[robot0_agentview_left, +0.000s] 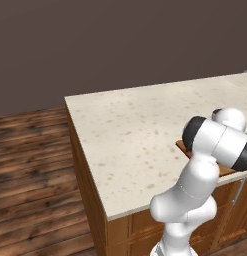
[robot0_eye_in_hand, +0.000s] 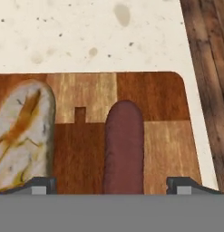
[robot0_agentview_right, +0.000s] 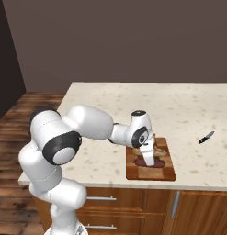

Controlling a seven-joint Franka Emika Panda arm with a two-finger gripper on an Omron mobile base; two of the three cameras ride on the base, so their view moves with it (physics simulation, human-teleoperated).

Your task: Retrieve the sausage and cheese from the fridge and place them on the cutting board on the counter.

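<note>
The sausage (robot0_eye_in_hand: 124,149), a dark reddish-brown cylinder, lies flat on the checkered wooden cutting board (robot0_eye_in_hand: 163,136) near the counter's front edge. My gripper (robot0_eye_in_hand: 113,186) hangs just over it, open, one finger tip on either side of the sausage and neither touching it. From the right base view the gripper (robot0_agentview_right: 149,158) points down at the cutting board (robot0_agentview_right: 151,172), with the sausage (robot0_agentview_right: 141,162) showing beneath it. The counter (robot0_agentview_left: 135,135) is beige speckled stone. The fridge is out of view.
The pale cheese lies on the board beside the sausage. A dark knife (robot0_agentview_right: 206,137) rests on the counter to the board's right. Wooden floor (robot0_agentview_left: 30,165) lies past the counter's left end.
</note>
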